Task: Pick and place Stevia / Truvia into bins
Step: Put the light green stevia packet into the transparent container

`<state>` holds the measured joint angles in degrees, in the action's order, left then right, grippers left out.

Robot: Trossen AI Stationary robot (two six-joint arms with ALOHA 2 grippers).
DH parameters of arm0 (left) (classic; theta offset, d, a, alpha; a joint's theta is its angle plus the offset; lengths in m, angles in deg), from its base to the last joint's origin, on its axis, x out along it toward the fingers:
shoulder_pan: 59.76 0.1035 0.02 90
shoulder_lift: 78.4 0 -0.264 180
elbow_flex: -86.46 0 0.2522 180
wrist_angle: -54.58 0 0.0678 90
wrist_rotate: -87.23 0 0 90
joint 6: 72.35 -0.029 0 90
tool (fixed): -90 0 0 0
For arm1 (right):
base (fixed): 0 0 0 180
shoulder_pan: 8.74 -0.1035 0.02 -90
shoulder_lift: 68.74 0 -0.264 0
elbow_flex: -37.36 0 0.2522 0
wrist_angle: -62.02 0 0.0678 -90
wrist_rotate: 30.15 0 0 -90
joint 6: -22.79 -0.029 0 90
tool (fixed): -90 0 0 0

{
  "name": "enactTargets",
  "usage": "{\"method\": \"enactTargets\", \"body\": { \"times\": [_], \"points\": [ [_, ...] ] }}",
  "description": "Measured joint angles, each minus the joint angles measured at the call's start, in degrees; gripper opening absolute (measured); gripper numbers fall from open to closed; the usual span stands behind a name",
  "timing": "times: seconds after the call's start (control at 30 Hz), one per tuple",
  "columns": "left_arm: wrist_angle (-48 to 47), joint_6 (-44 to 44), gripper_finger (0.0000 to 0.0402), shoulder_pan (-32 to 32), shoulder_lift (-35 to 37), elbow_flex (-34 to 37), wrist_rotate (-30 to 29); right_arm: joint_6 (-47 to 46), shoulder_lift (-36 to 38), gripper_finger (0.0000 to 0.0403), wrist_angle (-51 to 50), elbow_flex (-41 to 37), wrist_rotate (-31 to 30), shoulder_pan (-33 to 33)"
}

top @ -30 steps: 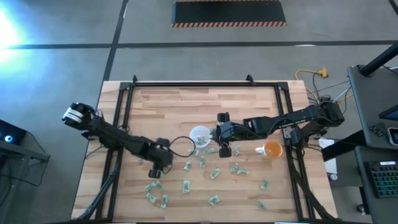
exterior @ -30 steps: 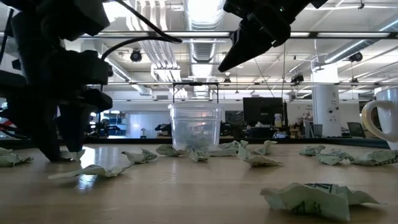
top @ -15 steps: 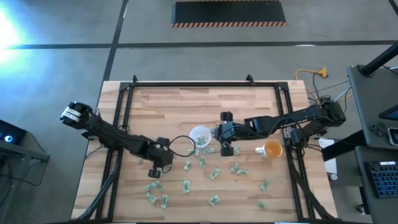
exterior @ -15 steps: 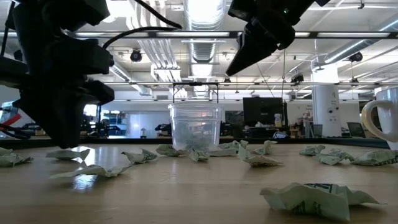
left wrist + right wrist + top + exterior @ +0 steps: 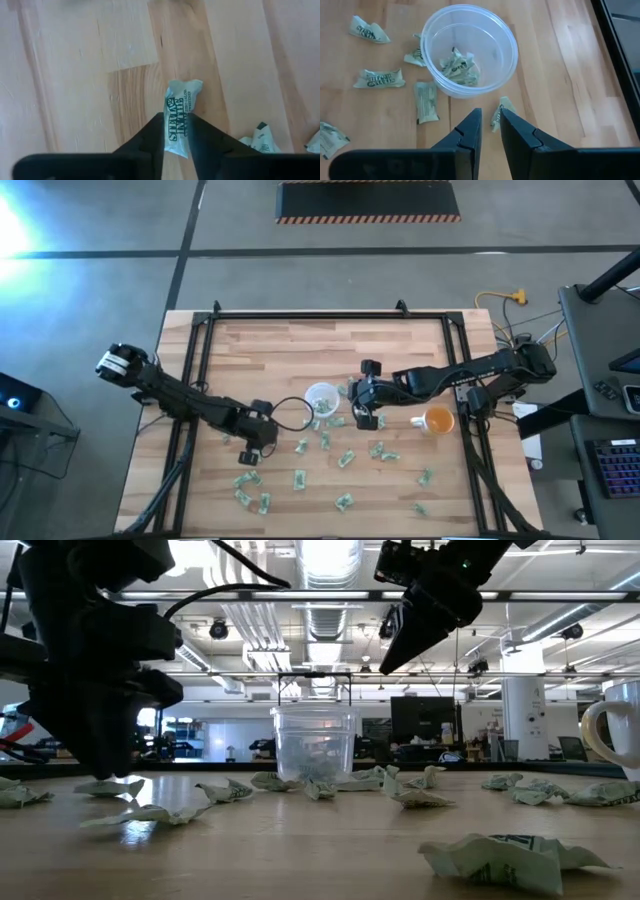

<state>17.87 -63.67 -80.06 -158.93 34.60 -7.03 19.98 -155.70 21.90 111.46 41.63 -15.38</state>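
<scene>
Item 1. My left gripper [image 5: 176, 131]: fingers slightly open just above one sweetener packet [image 5: 181, 116], which lies on the table [image 5: 75, 90]. They are over one end only; most of the packet sticks out forward past my fingertips.

Item 2. My right gripper [image 5: 489, 131]: fingers nearly together with a thin gap, nothing between them. It hangs in the air just off the clear cup [image 5: 468, 50], which lies straight ahead of it.

Item 3. Cup contents: a few packets [image 5: 459, 67] lie at the bottom.

Item 4. Loose packets: several lie around the cup, one [image 5: 498, 113] just beyond my right fingertips, more [image 5: 300, 479] scattered nearer the table's front edge.

Item 5. Orange cup [image 5: 437, 421]: beside my right forearm, not part of the job.

Risks, as I judge them:
- An end-on grip may let the packet twist or slip during the carry.
- The cup is light; a nudge from either arm could tip it.
- Both arms converging on the cup could collide.

Readable print: the packet under my left gripper shows "STEVIA IN THE"; smaller lettering is illegible.
</scene>
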Motion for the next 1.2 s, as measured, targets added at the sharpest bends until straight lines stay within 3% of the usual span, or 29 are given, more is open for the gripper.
{"method": "enactTargets", "body": {
  "times": [0.2,0.37,0.83,1.03,1.2],
  "points": [
    [0.49,1.02,0.0113,0.02,-0.70,0.75,-0.01,0.13,0.00,0.0059,0.01,0.00,0.02,0.00],
    [0.52,1.46,0.0112,0.04,-1.53,0.92,1.26,0.13,0.00,0.0059,0.05,-0.02,0.02,0.01],
    [0.13,-0.40,0.0004,0.04,-1.23,0.61,1.28,0.17,0.00,0.0057,0.05,-0.02,0.04,0.01],
    [-0.01,-3.70,0.0007,-0.02,-0.98,-2.11,-4.31,0.00,0.00,0.0057,-0.20,-0.02,-0.02,0.01],
    [0.01,-5.93,0.0007,0.00,-0.98,-5.53,-16.96,-2.83,0.00,0.0057,-3.20,-0.04,-4.78,0.00]
  ]
}}
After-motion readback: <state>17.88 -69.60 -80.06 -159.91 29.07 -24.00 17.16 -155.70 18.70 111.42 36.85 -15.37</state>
